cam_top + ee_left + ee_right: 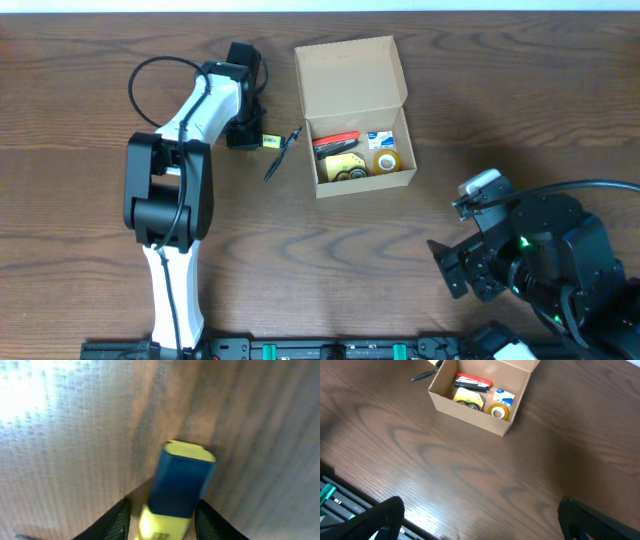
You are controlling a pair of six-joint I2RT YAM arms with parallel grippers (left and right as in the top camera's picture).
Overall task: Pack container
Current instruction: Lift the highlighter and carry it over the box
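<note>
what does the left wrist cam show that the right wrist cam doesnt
Only the left wrist view: a close-up of a yellow highlighter with its dark blue cap, lying between the fingers of the left gripper.

Only the right wrist view: the open container with a tape roll and other small items inside, a black pen beside it, and the right gripper with its jaws wide open.

Both: the brown wooden table.
</note>
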